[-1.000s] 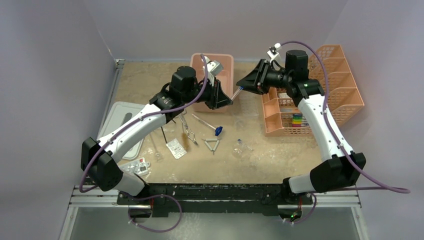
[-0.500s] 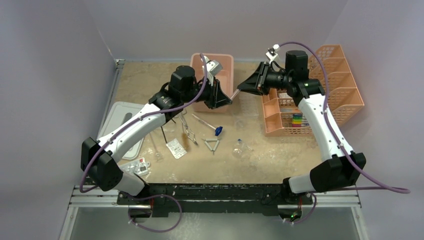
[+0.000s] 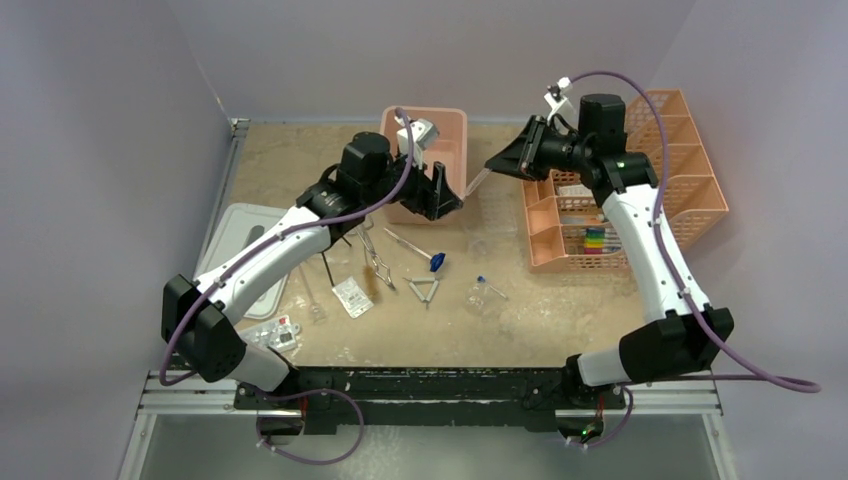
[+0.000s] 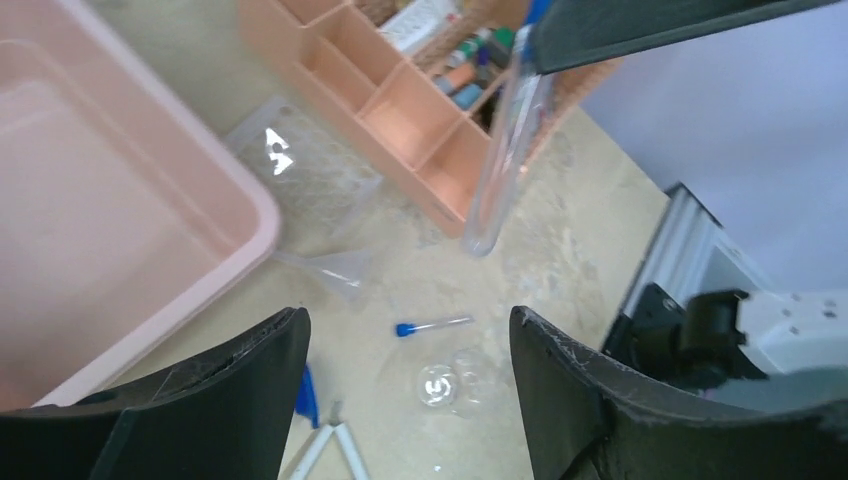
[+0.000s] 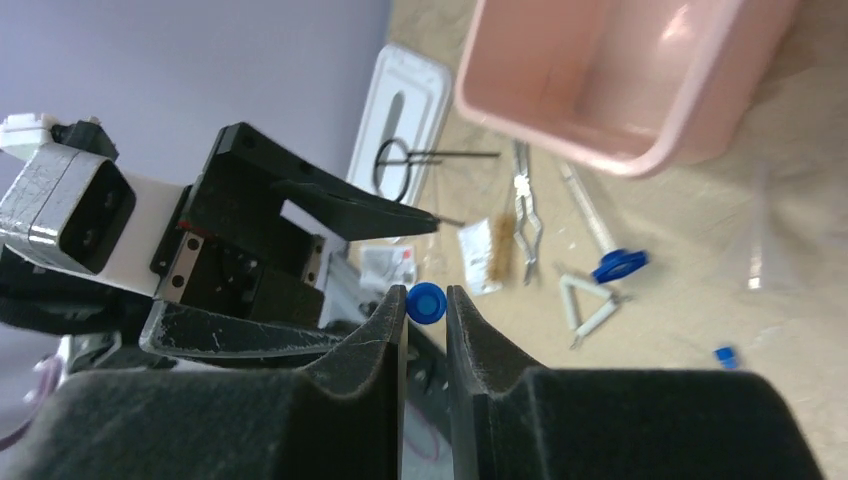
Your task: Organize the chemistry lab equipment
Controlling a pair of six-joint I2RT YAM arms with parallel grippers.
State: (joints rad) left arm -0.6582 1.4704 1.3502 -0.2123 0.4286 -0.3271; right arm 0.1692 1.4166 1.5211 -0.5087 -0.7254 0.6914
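Observation:
My right gripper (image 3: 497,163) is shut on the blue-capped end (image 5: 426,302) of a clear test tube (image 4: 505,150), which hangs in the air beside the pink tub (image 3: 450,125). My left gripper (image 3: 448,195) stands open just below and left of the tube's free end, touching nothing. On the table lie metal tongs (image 3: 376,258), a blue-tipped rod (image 3: 415,247), a wire triangle (image 3: 424,290), a small blue-capped tube (image 3: 488,287), a clear funnel (image 4: 335,270), a round glass dish (image 4: 450,380), white packets (image 3: 352,296) and a black wire ring (image 5: 395,158).
An orange compartment tray (image 3: 560,235) and a taller orange mesh rack (image 3: 680,170) stand at the right, behind the right arm. The tub's white lid (image 3: 235,240) lies at the left under the left arm. Purple walls close in the sides and back.
The left gripper has opened and let go of the test tube. The right gripper has closed on its capped end and drawn back a little to the right with it.

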